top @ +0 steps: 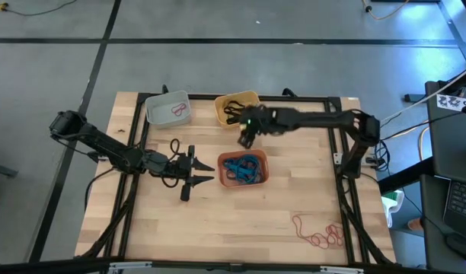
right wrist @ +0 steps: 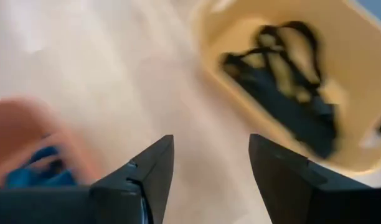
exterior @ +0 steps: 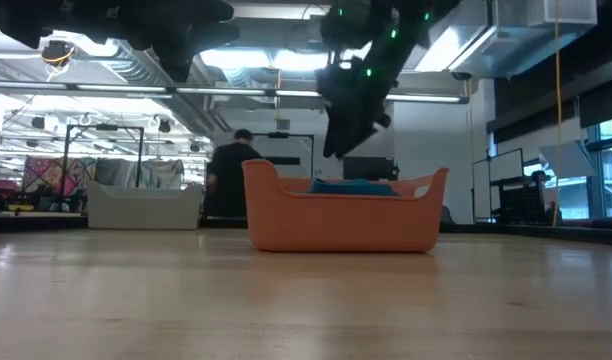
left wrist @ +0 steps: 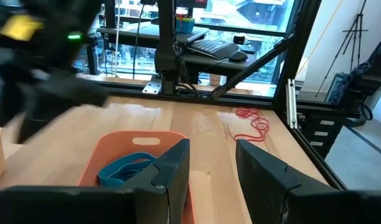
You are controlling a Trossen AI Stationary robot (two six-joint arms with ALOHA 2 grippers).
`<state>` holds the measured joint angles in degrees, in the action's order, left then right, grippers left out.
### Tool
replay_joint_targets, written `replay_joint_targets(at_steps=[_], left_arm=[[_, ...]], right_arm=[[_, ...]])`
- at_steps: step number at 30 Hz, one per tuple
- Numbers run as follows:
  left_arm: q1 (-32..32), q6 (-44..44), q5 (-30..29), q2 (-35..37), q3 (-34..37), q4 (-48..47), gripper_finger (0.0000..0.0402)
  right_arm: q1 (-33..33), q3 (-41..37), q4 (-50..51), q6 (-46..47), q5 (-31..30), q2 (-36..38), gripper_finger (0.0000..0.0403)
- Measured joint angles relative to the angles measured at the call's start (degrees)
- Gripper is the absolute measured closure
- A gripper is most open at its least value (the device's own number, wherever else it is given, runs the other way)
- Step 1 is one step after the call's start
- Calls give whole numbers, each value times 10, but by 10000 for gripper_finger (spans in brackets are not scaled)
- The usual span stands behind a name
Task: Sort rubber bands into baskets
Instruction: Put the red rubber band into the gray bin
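From above, the wooden table (top: 240, 221) holds the grey-white basket (top: 168, 108), yellow basket (top: 234, 107) and salmon basket (top: 244, 169); red rubber bands (top: 318, 232) lie near its right front corner, and the left gripper (top: 205, 170) rests spread beside the salmon basket. At table height, a person (exterior: 229, 176) stands in the room behind. The right wrist view shows the right gripper (right wrist: 210, 163), fingers apart and empty, over bare wood beside black bands (right wrist: 289, 98).

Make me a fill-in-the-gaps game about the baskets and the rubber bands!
1. The salmon-red basket holds ____ rubber bands.
2. The yellow-orange basket holds ____ rubber bands.
3. The loose red bands on the table lie nearest the ____ arm.
4. The pale grey-white basket holds ____ bands.

Missing words: blue; black; right; red
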<state>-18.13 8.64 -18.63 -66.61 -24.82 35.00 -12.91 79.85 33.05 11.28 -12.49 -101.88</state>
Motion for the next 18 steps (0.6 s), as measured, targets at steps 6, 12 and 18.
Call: replay_joint_targets(at_steps=[6, 12, 18], left_arm=[[0, 0, 0, 0, 0, 0, 274], [0, 3, 0, 0, 0, 0, 274], [0, 3, 0, 0, 0, -1, 274]], right_arm=[[109, 0, 10, 54, 1, 10, 194], [219, 0, 64, 107, 1, 9, 194], [339, 0, 96, 192, -12, 10, 194]])
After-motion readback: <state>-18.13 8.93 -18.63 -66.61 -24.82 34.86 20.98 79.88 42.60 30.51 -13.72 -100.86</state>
